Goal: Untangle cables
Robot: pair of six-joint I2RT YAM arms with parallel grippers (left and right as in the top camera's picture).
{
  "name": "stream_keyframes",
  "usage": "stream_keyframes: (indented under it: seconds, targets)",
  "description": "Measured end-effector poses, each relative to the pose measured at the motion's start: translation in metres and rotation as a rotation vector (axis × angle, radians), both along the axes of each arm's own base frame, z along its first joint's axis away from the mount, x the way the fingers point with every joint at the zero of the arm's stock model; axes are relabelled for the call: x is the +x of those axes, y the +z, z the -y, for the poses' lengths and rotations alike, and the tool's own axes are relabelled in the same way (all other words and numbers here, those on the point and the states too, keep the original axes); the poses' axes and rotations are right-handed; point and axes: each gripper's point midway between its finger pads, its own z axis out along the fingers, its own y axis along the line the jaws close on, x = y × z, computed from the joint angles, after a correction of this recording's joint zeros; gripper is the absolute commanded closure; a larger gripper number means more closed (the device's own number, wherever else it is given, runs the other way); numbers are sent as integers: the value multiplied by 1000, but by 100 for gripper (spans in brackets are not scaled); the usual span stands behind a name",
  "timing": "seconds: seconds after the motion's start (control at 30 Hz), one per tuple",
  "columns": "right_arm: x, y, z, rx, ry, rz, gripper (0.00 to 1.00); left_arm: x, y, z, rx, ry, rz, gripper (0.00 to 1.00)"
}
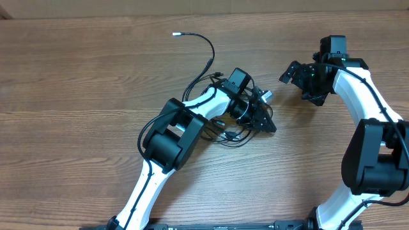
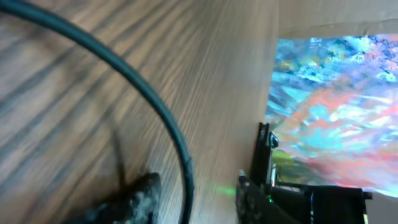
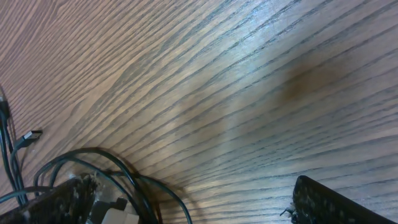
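Observation:
The cables [image 1: 225, 130] lie as a black tangle under my left arm, mid-table. One strand curves up and left to a silver plug tip [image 1: 177, 34]. My left gripper [image 1: 267, 122] is at the tangle's right edge. In the left wrist view a black cable [image 2: 143, 93] runs down between the parted fingers of my left gripper [image 2: 194, 196] and touches neither, so it is open. My right gripper [image 1: 293, 74] hovers open to the upper right, apart from the tangle. In its wrist view the right gripper [image 3: 193, 202] is empty, with cable loops [image 3: 121, 168] and a plug tip [image 3: 28, 137] at the left.
The wooden table [image 1: 77, 96] carries only the cables. A small white part [image 1: 267, 96] shows beside my left wrist. In the left wrist view my right arm [image 2: 273, 186] and a colourful backdrop [image 2: 336, 106] stand beyond the table.

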Motion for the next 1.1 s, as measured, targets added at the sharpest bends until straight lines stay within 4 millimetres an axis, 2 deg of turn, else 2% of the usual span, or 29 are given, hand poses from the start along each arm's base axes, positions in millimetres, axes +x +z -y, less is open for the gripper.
stream_keyframes:
  seconds: [0.1,0.27,0.4,0.6,0.73,0.9,1.1]
  targets:
    - [0,0,0,0,0,0,0,-2,11,4,-20,-7,-6,18]
    - [0,0,0,0,0,0,0,0,21,8,-27,-6,12,0]
    - [0,0,0,0,0,0,0,0,25,9,-32,-3,10,0]
    - [0,0,0,0,0,-1,0,4,21,8,-13,12,19,21]
    - [0,0,0,0,0,-1,0,5,17,8,3,18,29,22]
    - [0,0,0,0,0,0,0,3,13,11,19,18,44,42]
    - [0,0,0,0,0,-1,0,0,6,9,33,2,64,51]
